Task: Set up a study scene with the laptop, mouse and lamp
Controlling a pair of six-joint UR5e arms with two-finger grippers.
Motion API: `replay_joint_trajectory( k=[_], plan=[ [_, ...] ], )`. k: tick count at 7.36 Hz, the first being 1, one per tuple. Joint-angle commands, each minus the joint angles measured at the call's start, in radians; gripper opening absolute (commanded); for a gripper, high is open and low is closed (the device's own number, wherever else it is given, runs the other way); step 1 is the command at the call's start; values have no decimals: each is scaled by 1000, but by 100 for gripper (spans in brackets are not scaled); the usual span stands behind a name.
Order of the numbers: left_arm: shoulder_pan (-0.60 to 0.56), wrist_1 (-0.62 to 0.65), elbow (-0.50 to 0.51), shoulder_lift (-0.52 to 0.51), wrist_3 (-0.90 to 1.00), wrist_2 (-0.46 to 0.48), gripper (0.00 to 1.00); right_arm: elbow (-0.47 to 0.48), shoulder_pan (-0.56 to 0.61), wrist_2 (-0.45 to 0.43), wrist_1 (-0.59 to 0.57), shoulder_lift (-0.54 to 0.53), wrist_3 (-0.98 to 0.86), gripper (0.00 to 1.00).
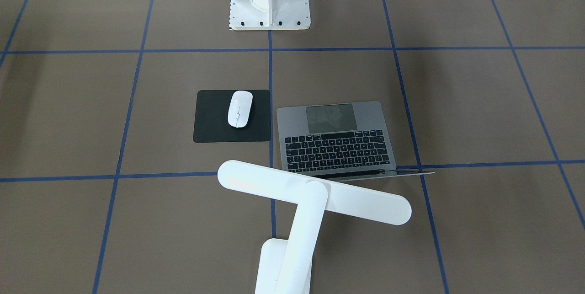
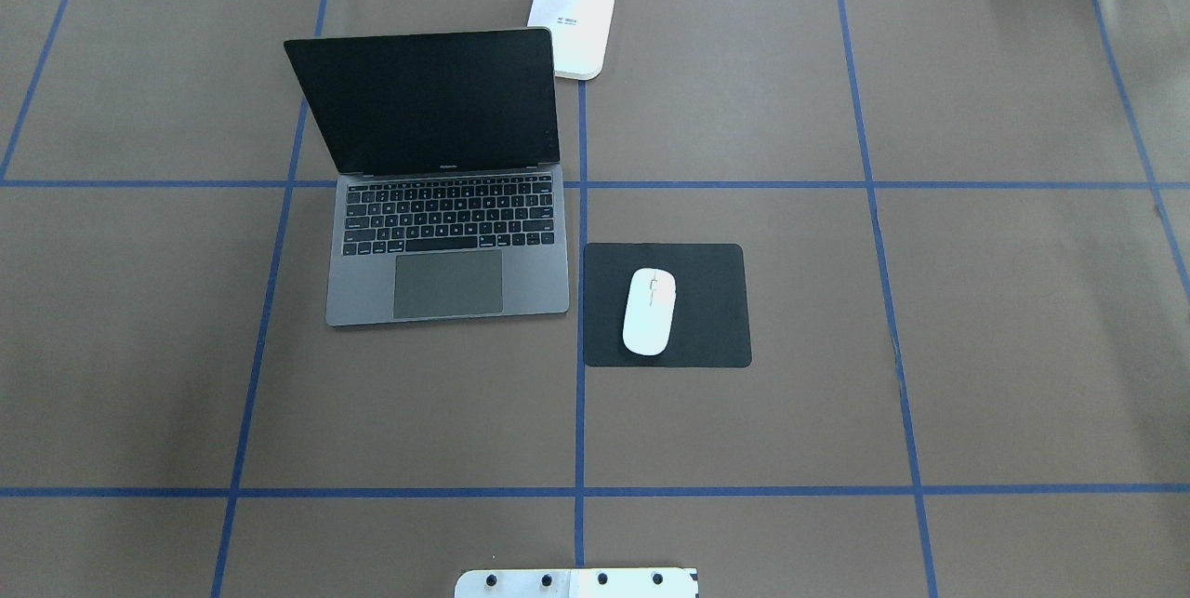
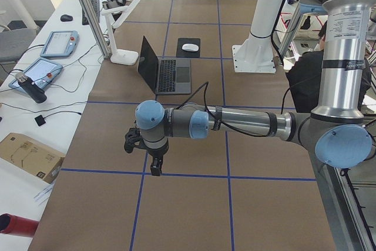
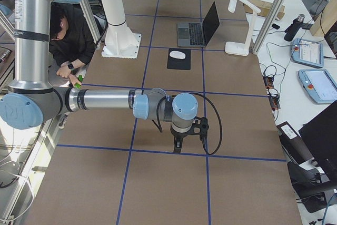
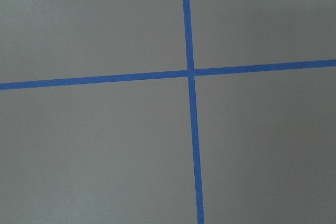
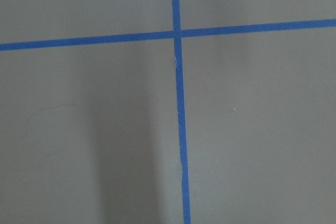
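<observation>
Laptop sitting open on the table, mouse lying on the black pad just beside it, lamp standing behind, left end effector and right end effector hovering well away (spread or pressed together, cannot tell), any reach toward them likely risking toppling the lamp.
</observation>
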Motion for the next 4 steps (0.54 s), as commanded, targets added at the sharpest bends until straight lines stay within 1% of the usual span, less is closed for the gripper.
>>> replay_joint_trajectory(
  k=[1, 4],
  plan=[
    [0, 0, -1, 0, 0, 0, 99, 7, 0, 3, 2, -2, 0, 100],
    [-2, -2, -1, 6, 0, 0, 99, 0, -1, 0, 2, 24, 21, 100]
  ],
)
